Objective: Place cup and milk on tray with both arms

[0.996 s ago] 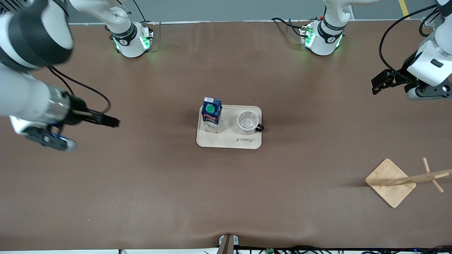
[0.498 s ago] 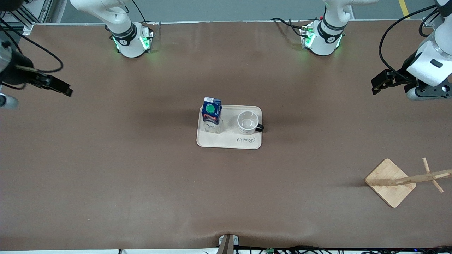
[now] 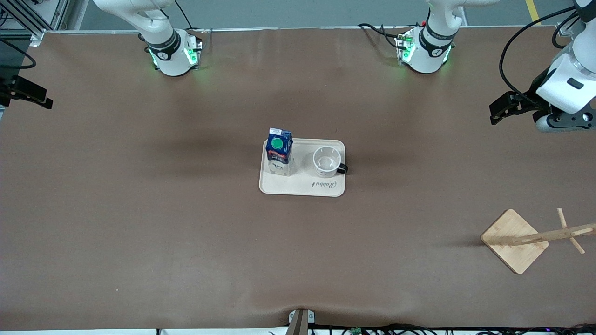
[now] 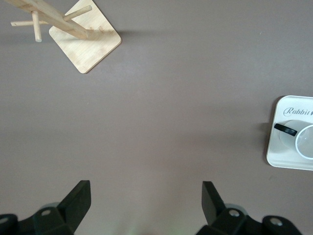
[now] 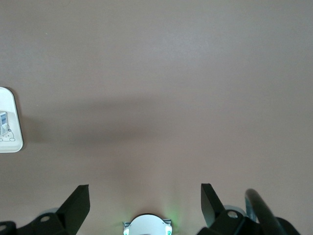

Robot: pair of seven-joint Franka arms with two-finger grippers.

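The cream tray lies at the table's middle. The blue milk carton with its green cap stands upright on it, at the end toward the right arm. The white cup stands upright beside it on the tray, handle toward the left arm. My left gripper is open and empty, up over the left arm's end of the table. My right gripper is open and empty, over the right arm's end. The left wrist view shows the tray and cup; the right wrist view shows the tray's edge.
A wooden rack with a square base and an upright pegged pole stands toward the left arm's end, nearer the front camera; it also shows in the left wrist view. The two arm bases stand along the table's edge.
My right arm has swung away from the tray toward its own end of the table, now mostly out of the front view. The left arm, milk, cup and tray have not moved.
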